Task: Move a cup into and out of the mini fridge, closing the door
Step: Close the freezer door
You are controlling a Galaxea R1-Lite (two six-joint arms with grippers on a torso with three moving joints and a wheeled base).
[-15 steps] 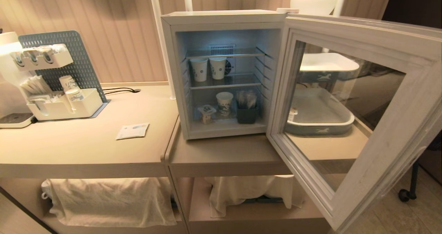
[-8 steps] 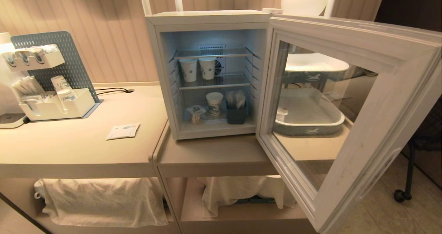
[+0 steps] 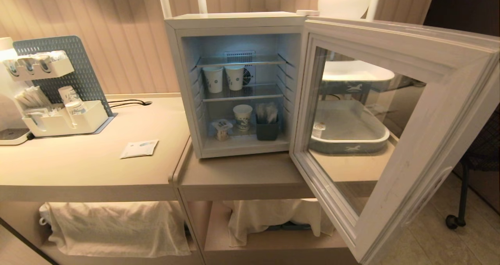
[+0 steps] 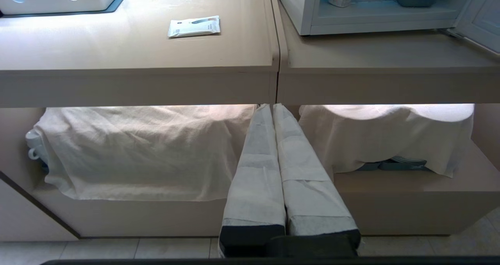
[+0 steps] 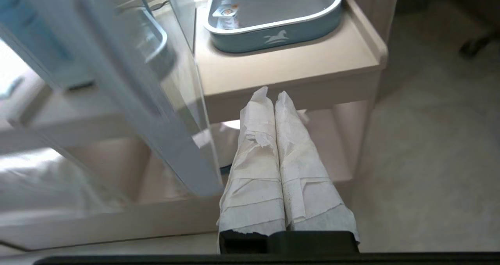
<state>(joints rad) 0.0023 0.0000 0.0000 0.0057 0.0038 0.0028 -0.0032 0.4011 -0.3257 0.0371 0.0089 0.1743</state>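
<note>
Desk [image 3: 97, 167] runs wide across the head view, w/ the mini fridge [image 3: 234, 20] sitting on its right section; fridge is the landmark here. The door [image 3: 394, 140] is swung fully open to the fridge's right, white inner side facing the camera, glass window showing what's behind it. Behind the door, right of the fridge: grey-blue tray [image 5: 273, 38] w/ a small yogurt-type tub in it. Well left of the fridge: peg-board organiser [image 3: 58, 97] w/ sachets and paper cups; a flat packet [image 3: 139, 148] lies between it and the fridge. Below the fridge, white cloths [image 3: 117, 226] hang over the lower shelf.

Inside fridge: two paper cups [image 3: 224, 78] on the mid wire shelf; on the floor shelf, a third paper cup at the centre w/ a dark holder [image 3: 267, 130] on one side and the cup [image 3: 222, 128] on the other, nearest the hinge-less wall.

Left end effector [image 4: 273, 108]: paper-wrapped fingers pressed together, empty, low, below desk edge in front of the fridge. Right end effector [image 5: 271, 93]: also pressed together, empty, just beside the door's lower edge, pointing at the desk edge under the tray.

Risks, as I judge: right arm is close to the door, so a careless rise could knock or swing it. Reach to the cup is tight; the neighbouring paper cup could tip. Fingers must spread first, else they'd shove the tub back.
</note>
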